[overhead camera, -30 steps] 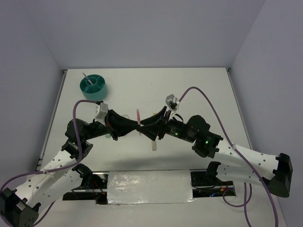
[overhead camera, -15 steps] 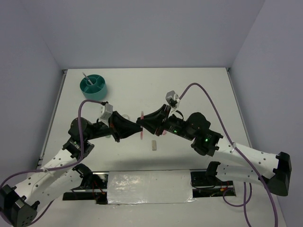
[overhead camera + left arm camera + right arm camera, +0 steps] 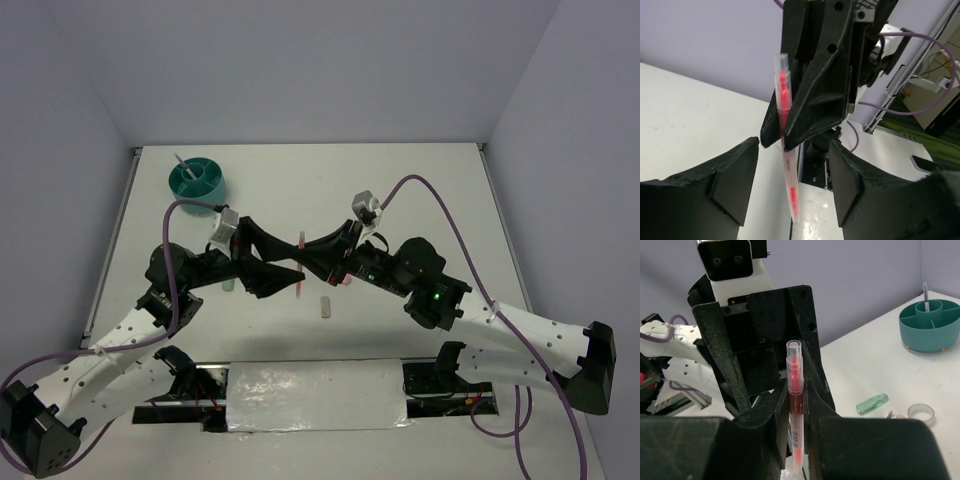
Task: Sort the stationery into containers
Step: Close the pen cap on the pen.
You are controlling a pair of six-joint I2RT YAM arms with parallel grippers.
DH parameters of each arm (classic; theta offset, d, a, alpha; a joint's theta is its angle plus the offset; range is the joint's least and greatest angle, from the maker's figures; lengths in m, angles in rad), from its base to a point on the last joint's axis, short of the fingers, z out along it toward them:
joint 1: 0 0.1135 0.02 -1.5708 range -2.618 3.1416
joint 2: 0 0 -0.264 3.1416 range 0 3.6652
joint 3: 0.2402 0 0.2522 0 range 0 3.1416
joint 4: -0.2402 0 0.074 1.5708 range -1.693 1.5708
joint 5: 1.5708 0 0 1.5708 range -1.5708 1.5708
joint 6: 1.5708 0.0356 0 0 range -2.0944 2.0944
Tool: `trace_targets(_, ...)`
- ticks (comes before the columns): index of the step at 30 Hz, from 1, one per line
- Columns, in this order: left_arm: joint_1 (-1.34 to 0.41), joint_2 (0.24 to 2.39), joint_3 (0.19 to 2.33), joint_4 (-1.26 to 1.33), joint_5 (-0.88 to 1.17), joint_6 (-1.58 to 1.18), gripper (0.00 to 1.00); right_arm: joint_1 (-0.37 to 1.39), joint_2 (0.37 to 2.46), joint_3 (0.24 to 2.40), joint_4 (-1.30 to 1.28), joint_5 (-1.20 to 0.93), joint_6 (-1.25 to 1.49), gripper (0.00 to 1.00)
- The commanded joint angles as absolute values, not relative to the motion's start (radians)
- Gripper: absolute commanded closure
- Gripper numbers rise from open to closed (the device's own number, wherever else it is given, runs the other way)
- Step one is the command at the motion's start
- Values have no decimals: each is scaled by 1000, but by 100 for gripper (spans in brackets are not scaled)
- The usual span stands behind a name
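Pink pen (image 3: 794, 374) in right gripper (image 3: 796, 416), clearest wrist-side

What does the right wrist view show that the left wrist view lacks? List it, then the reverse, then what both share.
Right wrist only: the teal cup with a thin pen standing in it, plus a pale green oblong piece and a clear ring lying on the table.
Left wrist only: the purple cable looping behind the right arm.
Both: the pink pen clamped in the right gripper, with the left gripper open on either side of it, not touching.
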State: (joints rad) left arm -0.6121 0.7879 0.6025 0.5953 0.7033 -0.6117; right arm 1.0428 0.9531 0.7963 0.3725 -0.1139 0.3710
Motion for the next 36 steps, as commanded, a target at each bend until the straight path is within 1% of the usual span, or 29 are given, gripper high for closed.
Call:
trace_targets(1, -626, 813, 635, 782, 745, -684, 30, 1048, 948, 825, 402, -114, 373, 100)
trace_targets(3, -637, 824, 641, 781, 749, -675, 38, 1048, 950, 830, 403, -117, 374, 100)
trace_targets(4, -640, 833, 644, 770, 753, -667, 51, 1048, 948, 830, 408, -117, 377, 100)
trace_targets(5, -643, 834, 646, 759, 752, -663, 54, 1048, 946, 831, 410, -117, 379, 100)
trace_targets(9, -646, 850, 630, 750, 747, -646, 55, 1049, 950, 850, 405, -124, 382, 100)
trace_targets(10, -646, 853, 629, 746, 749, -644, 70, 1048, 951, 851, 408, -126, 385, 100)
trace_targets(11, -647, 856, 629, 738, 749, -635, 80, 1048, 951, 856, 407, -127, 385, 100)
trace_targets(14, -647, 859, 641, 698, 746, -618, 100, 1048, 951, 857, 406, -132, 387, 100)
trace_targets(16, -649, 851, 641, 695, 744, -614, 100, 1048, 954, 857, 407, -140, 387, 100)
trace_targets(17, -649, 848, 641, 696, 742, -612, 100, 1046, 956, 857, 405, -146, 387, 89)
trace_targets(18, -649, 839, 638, 696, 742, -609, 100, 1046, 951, 853, 406, -149, 382, 72)
trace_targets(19, -649, 836, 637, 693, 739, -606, 100, 1046, 948, 850, 407, -146, 379, 64)
trace_targets(22, -649, 818, 634, 683, 738, -597, 100, 1040, 933, 842, 405, -144, 377, 30)
trace_targets(24, -649, 804, 630, 678, 729, -594, 100, 1039, 923, 842, 390, -158, 364, 16)
trace_targets(25, -649, 799, 629, 675, 723, -589, 100, 1035, 919, 839, 385, -163, 357, 1)
trace_targets(30, -650, 770, 617, 684, 726, -595, 100, 1017, 877, 810, 383, -166, 339, 0)
trace_targets(34, -650, 782, 615, 692, 741, -604, 100, 989, 856, 847, 356, -186, 322, 1)
trace_targets(35, -649, 784, 612, 695, 741, -606, 100, 983, 854, 857, 344, -198, 318, 2)
trace_targets(36, -650, 782, 611, 692, 735, -604, 100, 977, 856, 882, 335, -205, 314, 8)
